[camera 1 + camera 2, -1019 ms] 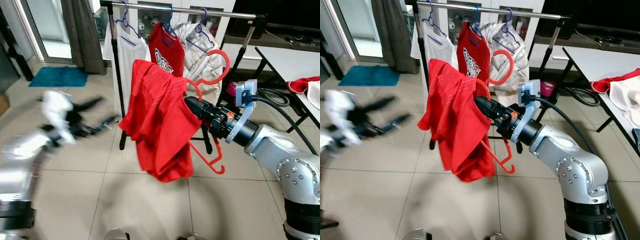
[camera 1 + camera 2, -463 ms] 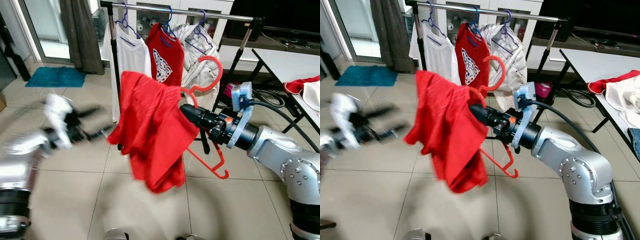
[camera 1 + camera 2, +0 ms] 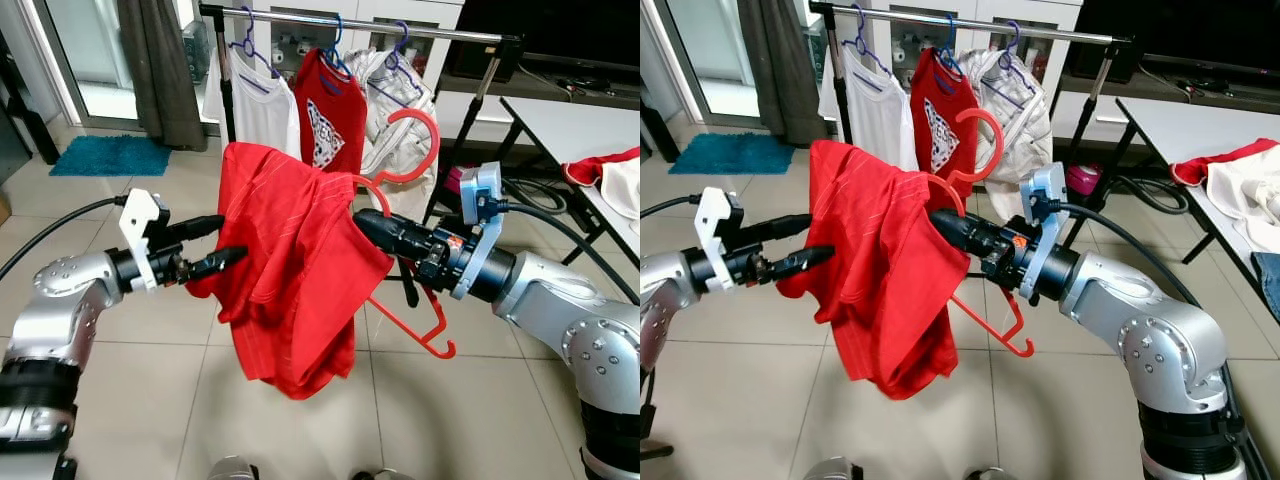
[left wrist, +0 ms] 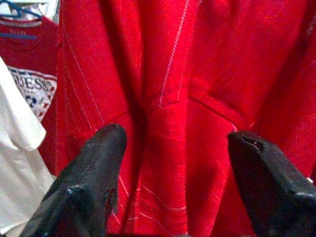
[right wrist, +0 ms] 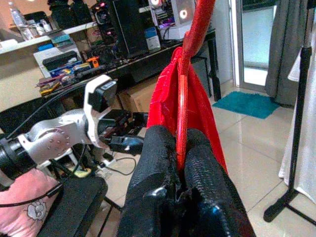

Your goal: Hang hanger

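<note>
The right gripper [image 3: 362, 222] pinches the red hanger [image 3: 405, 150], draped with a red T-shirt [image 3: 290, 260], short of the clothes rail [image 3: 360, 22]; left gripper [image 3: 225, 240], fingers spread, should steady the cloth while the hook lifts over

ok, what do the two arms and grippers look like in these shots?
Both arms are silver metal with rounded joint housings and dark bands. The left gripper and right gripper each have two long black fingers on a black wrist. A pale camera block sits on each wrist, white on the left, bluish on the right, fed by a black cable. Orange marks show on the right wrist.
</note>
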Available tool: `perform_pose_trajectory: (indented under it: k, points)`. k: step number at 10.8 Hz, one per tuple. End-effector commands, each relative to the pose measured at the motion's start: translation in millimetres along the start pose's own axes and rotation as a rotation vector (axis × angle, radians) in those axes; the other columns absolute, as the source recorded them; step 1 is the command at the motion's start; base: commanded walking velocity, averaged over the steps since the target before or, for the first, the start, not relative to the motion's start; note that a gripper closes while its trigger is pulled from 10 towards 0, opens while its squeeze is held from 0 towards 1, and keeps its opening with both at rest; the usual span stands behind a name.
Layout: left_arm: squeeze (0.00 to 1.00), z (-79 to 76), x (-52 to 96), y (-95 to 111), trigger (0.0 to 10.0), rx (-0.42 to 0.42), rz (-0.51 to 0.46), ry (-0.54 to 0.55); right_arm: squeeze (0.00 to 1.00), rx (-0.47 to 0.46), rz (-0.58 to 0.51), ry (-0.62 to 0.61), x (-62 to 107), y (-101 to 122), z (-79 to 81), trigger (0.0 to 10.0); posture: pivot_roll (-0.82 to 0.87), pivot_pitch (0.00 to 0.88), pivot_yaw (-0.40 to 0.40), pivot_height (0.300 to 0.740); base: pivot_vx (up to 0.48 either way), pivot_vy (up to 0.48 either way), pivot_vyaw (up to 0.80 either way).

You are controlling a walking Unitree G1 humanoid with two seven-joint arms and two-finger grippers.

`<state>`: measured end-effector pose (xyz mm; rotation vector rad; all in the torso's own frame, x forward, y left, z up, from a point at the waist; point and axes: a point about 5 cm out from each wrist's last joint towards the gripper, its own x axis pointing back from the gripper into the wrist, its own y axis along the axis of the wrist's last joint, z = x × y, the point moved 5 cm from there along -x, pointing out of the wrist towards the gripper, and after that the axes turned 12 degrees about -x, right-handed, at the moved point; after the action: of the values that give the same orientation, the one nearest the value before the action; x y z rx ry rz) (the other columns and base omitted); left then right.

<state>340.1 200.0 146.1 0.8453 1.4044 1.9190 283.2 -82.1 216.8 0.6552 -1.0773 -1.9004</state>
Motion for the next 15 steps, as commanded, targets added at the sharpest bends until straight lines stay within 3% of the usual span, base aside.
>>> perform_pose_trajectory:
  k: [1,15]
  points:
    - [0.00,1.9,-3.5,3,0.0,-0.023,-0.003,-0.003,0.00,0.015,-0.013,0.015,2.4,5,5.9,10.0,-0.08,0.049,-0.029,0.740,0.000,0.000,0.00]
    - [0.00,8.5,-5.0,-10,0.0,-0.005,0.031,0.030,0.00,0.004,-0.013,0.019,1.5,3,6.3,10.0,-0.08,0.048,-0.027,0.740,0.000,0.000,0.00]
